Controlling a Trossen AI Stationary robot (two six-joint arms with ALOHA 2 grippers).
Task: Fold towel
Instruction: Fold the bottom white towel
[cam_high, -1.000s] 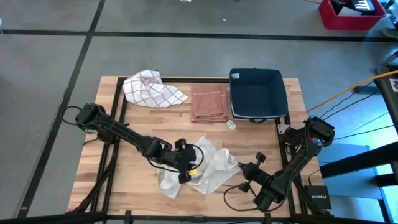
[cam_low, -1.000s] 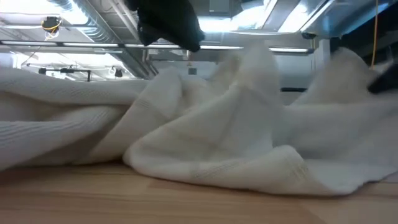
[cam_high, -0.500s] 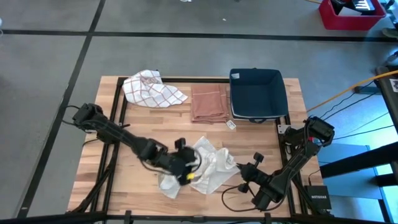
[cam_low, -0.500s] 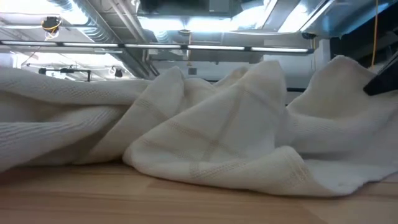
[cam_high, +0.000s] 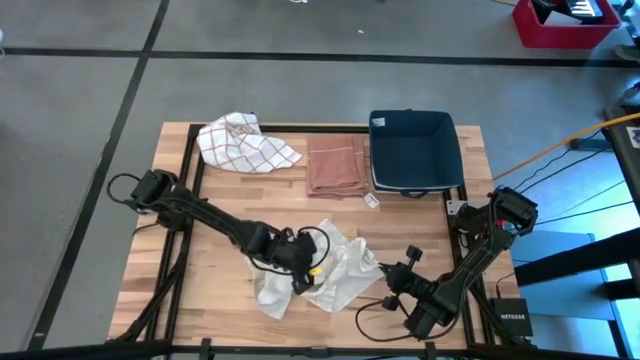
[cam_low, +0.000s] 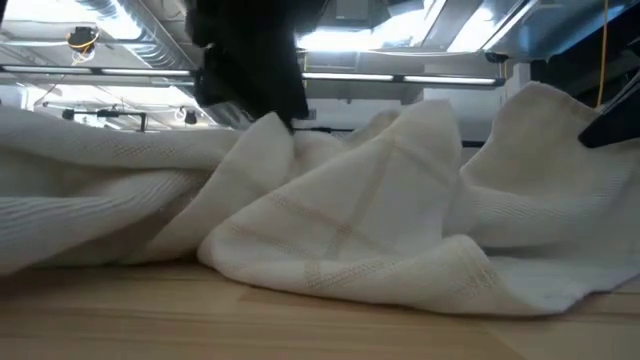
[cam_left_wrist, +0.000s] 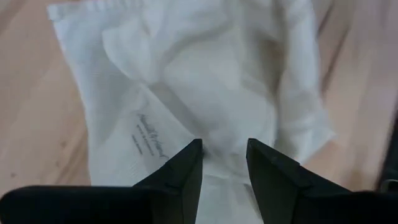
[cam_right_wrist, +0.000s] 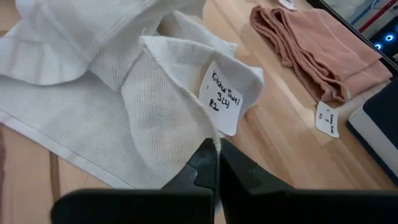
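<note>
At the near edge of the wooden table (cam_high: 200, 310), the white towel (cam_high: 330, 270) lies crumpled in a loose heap, bunched into ridges and folds rather than spread flat. The right gripper (cam_right_wrist: 217, 149) sits at the towel's right-hand corner, its fingers clenched on a thin edge of the cloth, just below a small white paper tag (cam_right_wrist: 224, 99) with handwriting on it that is fixed to that corner. Seen from above, this right gripper (cam_high: 385, 272) reaches in from the arm whose base stands about midway along the table's right edge.

Over the left part of the heap, the left gripper (cam_high: 297, 268) hangs above the towel. Its two dark fingers (cam_left_wrist: 186, 171) stand partly apart with a gap between them, tips pointing down at the cloth; whether the tips touch the fabric cannot be told, and nothing is pinched between them. From table height, this gripper shows as a dark shape coming down behind the highest ridge of the towel.

Farther back, near the middle of the table, a folded pinkish-brown cloth (cam_high: 335, 165) lies flat, with a small tag (cam_high: 371, 200) on the wood just beside its near right corner. To its right stands a dark blue bin (cam_high: 412, 150), touching or almost touching the folded cloth. To the left of the folded cloth, a white cloth with red checks (cam_high: 245, 142) lies crumpled at the far edge.
</note>
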